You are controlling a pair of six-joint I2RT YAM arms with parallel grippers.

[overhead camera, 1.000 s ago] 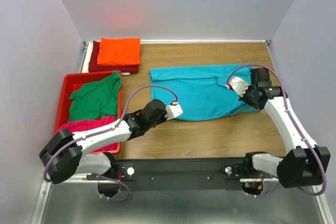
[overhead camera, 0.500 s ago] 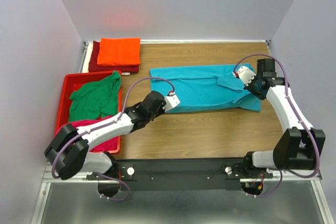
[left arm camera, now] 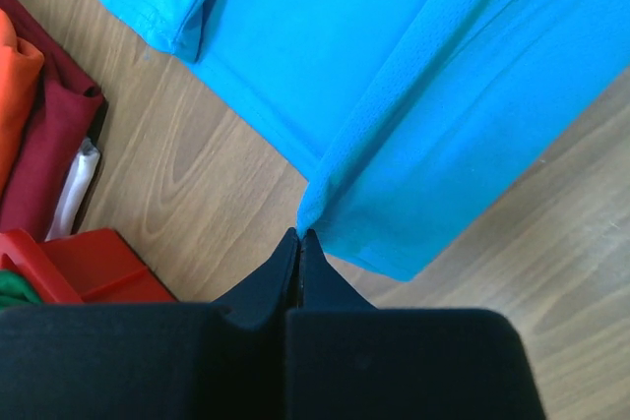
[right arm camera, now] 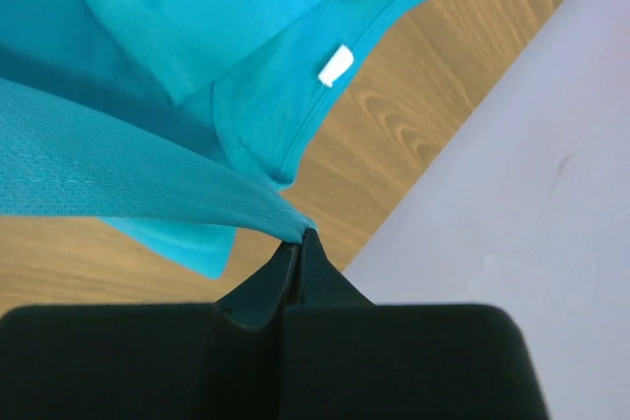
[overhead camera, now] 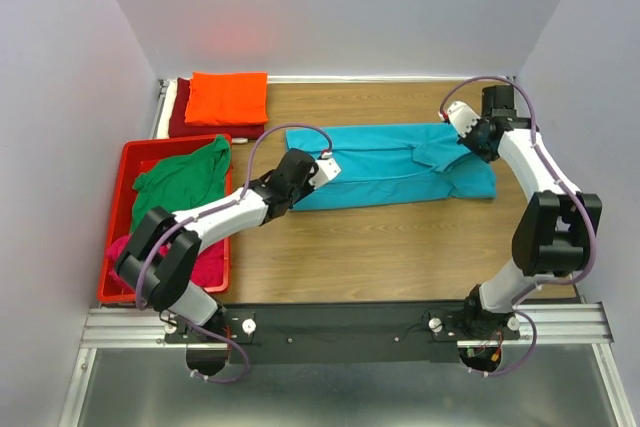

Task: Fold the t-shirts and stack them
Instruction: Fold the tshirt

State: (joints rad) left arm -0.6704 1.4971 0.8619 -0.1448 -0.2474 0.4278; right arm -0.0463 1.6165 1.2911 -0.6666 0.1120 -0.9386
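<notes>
Across the table the turquoise t-shirt runs left-right, neckline rightward.

Bright, even, diffuse light from above; shadows soft, short. Faint red cast on back wall above orange shirt. Overhead view sharp. Wrist views: turquoise shirt weave crisp, left gripper body black, detail lost.

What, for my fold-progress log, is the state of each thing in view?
turquoise t-shirt: partly folded lengthwise, edge pinched at both ends
left gripper: shut on the turquoise t-shirt
right gripper: shut on the turquoise t-shirt, edge lifted
orange t-shirt: folded, top of stack
dark red t-shirt: folded, under the orange
red crate: holding unfolded shirts
green t-shirt: crumpled in crate
magenta t-shirt: crumpled in crate, partly hidden
</notes>
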